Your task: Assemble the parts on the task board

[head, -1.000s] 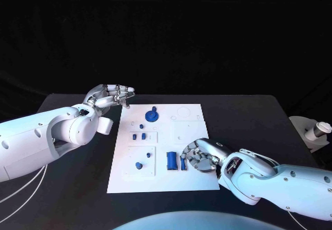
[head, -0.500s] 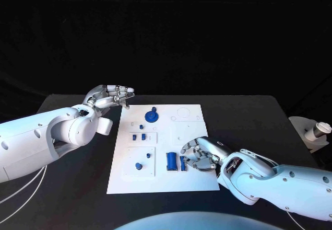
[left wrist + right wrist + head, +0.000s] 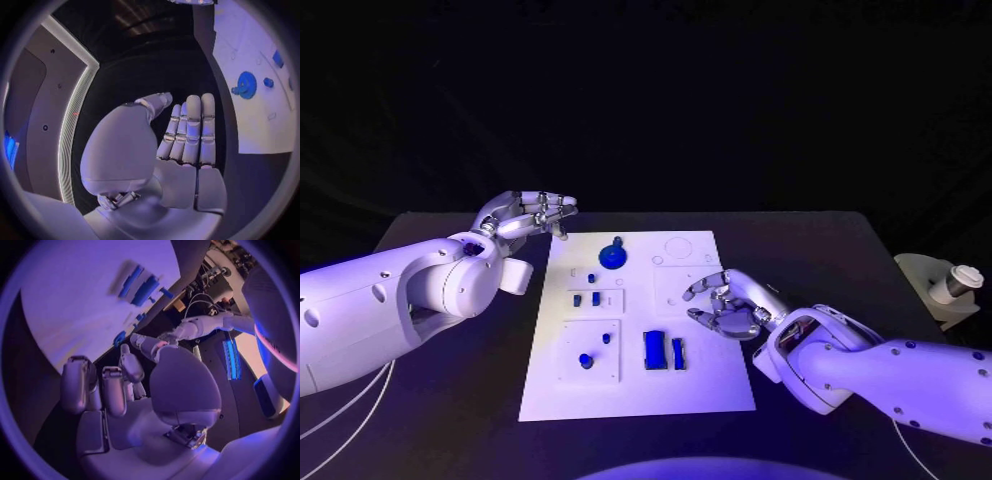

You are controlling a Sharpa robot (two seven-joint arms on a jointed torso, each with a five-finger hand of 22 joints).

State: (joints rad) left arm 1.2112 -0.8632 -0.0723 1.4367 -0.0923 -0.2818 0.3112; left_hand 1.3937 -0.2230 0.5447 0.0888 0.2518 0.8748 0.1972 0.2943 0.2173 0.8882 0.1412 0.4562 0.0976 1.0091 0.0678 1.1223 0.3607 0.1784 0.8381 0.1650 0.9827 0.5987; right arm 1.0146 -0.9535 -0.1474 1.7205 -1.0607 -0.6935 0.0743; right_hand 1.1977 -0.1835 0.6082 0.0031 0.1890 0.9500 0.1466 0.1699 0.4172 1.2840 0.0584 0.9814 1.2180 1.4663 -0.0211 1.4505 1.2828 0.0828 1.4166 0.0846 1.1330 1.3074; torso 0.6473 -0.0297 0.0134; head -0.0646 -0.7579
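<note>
The task board [image 3: 640,330] lies in the middle of the black surface [image 3: 834,250], and the blue parts sit on it: a round disc-shaped part [image 3: 613,256] near the board's far edge, two small pieces [image 3: 586,298] in a recessed panel nearer the middle, two more small pieces [image 3: 594,350] in a panel by the board's near-left corner, and two long bars [image 3: 664,350] side by side just beside that panel. The right robot hand [image 3: 723,305] hovers over the board's right half, beyond the bars, its fingers loosely curled and holding nothing that can be seen. The left robot hand [image 3: 528,214] hangs off the board's far-left corner, fingers straight and close together, also without a part. The step in hand looks like a retreat after letting go, most likely by the right robot hand away from the bars. The next move would call for drawing it further clear of the bars, leaving both in place.
</note>
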